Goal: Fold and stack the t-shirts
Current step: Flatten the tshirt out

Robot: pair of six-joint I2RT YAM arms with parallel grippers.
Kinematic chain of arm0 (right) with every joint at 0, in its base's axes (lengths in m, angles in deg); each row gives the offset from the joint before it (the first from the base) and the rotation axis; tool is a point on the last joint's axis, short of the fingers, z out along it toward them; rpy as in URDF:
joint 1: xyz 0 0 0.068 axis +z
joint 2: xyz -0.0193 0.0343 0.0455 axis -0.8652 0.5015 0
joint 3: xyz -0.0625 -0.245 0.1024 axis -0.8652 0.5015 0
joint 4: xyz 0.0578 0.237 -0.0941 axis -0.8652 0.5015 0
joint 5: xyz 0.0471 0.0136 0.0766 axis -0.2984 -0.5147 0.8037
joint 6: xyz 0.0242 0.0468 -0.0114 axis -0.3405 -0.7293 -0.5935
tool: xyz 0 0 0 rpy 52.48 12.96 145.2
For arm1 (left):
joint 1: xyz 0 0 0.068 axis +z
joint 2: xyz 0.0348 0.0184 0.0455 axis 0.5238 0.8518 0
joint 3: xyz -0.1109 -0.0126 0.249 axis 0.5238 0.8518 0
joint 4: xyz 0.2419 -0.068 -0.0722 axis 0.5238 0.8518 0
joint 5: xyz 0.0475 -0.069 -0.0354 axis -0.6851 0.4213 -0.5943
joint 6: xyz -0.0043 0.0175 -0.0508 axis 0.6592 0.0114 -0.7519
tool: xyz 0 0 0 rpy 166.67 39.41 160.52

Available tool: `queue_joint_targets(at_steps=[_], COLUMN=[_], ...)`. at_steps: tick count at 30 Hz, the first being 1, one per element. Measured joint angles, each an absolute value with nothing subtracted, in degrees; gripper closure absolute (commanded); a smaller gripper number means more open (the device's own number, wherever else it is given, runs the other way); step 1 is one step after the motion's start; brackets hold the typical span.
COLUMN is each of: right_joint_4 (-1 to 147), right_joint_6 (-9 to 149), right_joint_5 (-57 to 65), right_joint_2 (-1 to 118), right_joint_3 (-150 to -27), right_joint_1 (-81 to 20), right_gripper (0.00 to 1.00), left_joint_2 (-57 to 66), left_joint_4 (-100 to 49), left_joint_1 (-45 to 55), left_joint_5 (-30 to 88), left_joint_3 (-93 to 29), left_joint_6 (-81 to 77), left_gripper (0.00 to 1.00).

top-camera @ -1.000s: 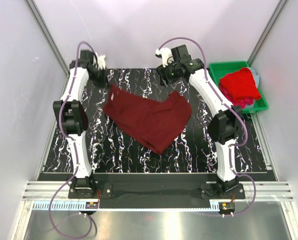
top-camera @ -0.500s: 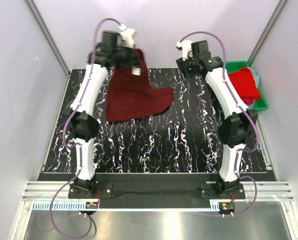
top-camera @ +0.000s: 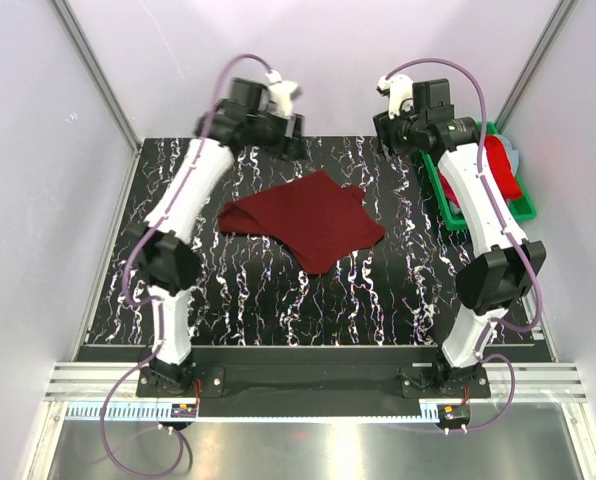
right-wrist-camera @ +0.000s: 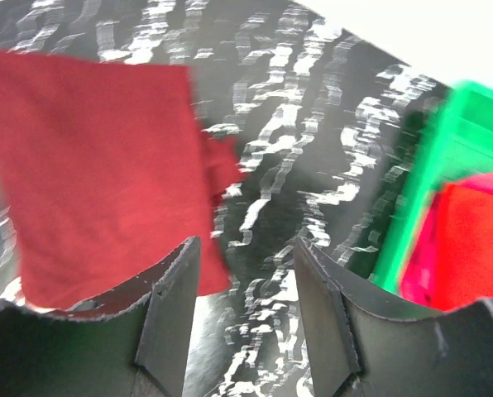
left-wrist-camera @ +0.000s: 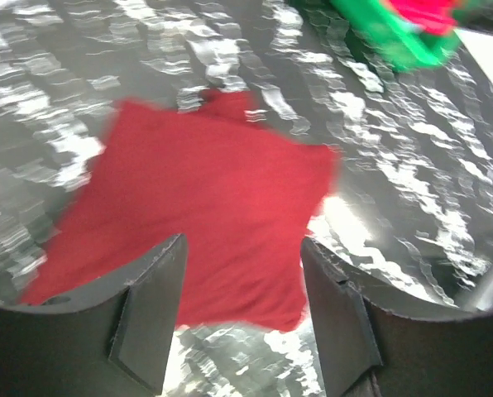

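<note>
Black, white-veined table (top-camera: 378, 300) carries two items. A dark maroon t-shirt (top-camera: 313, 225) lies spread and rumpled, between the left gripper (left-wrist-camera: 242, 244) and right gripper (right-wrist-camera: 245, 244), near the middle of the table. A green bin (top-camera: 442, 192) sits just right of the right gripper.
</note>
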State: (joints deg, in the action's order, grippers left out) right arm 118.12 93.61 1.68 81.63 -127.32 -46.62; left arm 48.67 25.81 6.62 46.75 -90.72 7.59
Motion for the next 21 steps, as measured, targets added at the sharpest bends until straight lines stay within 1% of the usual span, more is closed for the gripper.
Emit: queue_joint_targets(at_steps=[5,9,12,15,21], right_joint_4=[122.6,126.2,126.5,125.9,123.8], right_joint_6=[97.3,103.8,107.4,110.3,112.8], right_joint_5=[13.2,17.5,17.9,17.2,14.0], right_joint_2=[79.7,79.0,80.4,84.0,93.0], right_joint_3=[-124.6,-118.3,-113.1,-110.8,-111.1], right_joint_1=[-45.3,-38.3,-30.9,-24.8,-19.3], right_gripper=[0.39,0.37,0.36,0.36,0.36], left_joint_2=[38.2,29.3,26.5,25.7,24.0], left_joint_4=[26.2,25.3,25.5,25.5,25.3], left_joint_1=[16.0,23.1,24.8,25.0,26.2], left_joint_5=[42.7,40.6,40.0,39.8,39.8], left_joint_3=[-79.7,-67.3,-62.9,-61.2,-59.2], left_joint_6=[8.6,8.6,8.4,8.4,8.1], left_gripper=[0.41,0.42,0.42,0.42,0.42])
